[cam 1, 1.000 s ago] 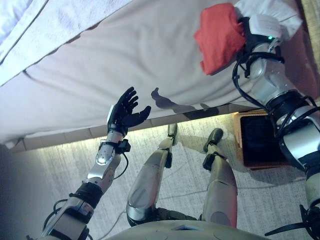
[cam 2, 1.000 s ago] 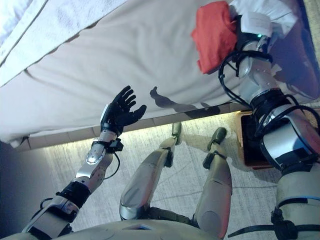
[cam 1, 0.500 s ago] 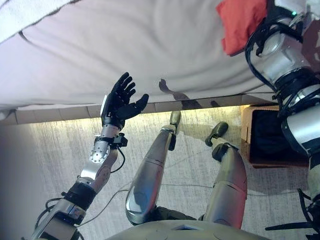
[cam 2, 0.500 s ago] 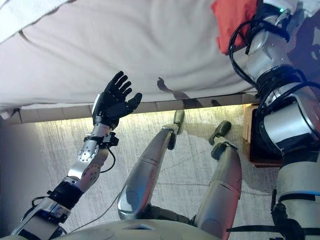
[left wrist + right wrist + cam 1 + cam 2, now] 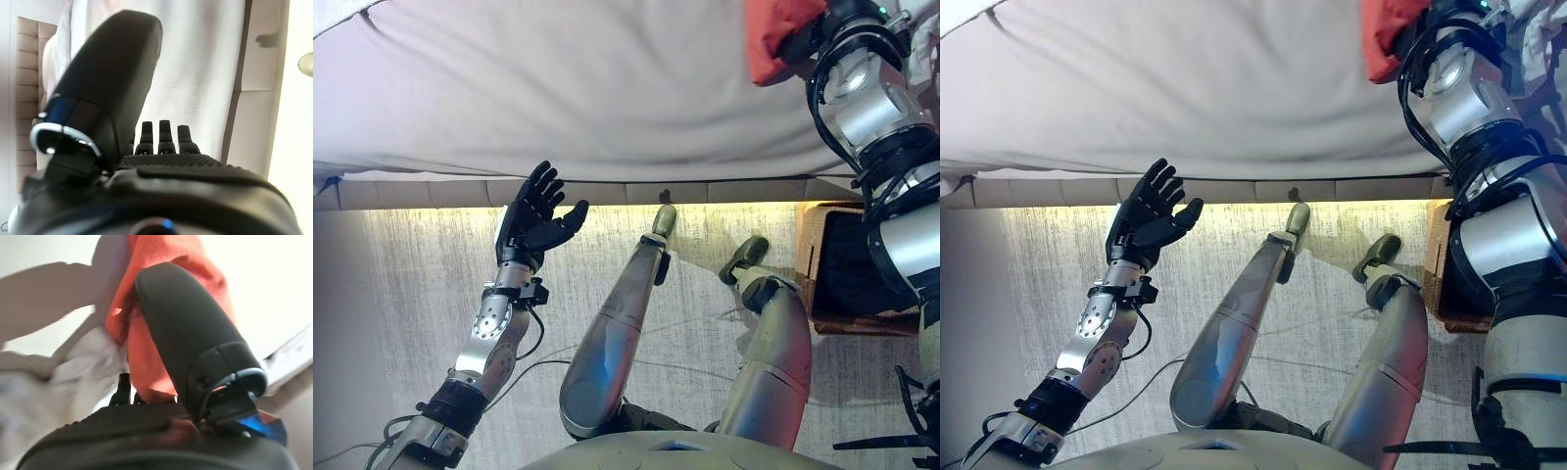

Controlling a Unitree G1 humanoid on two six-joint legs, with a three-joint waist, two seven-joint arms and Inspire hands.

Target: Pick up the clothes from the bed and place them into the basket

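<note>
A red cloth (image 5: 771, 41) lies at my right hand (image 5: 808, 39) on the far right of the bed (image 5: 607, 88). In the right wrist view the thumb (image 5: 190, 333) lies across the red cloth (image 5: 156, 293) but the fingers are spread, so the hand is not shut on it. A white cloth (image 5: 68, 377) lies on the bed just beside it. The wicker basket (image 5: 862, 324) with a dark inside stands on the floor at the right, below my right arm. My left hand (image 5: 533, 211) is open and empty, held up over the floor just off the bed's near edge.
The bed's pale sheet spans the whole far side, with a lit strip under its padded base (image 5: 607, 191). A light patterned rug (image 5: 411, 294) covers the floor between me and the bed.
The whole view has shifted, with the bed now higher in the picture. My right hand is still open at the red cloth. My left hand has come back from the bed's edge to over the floor.
</note>
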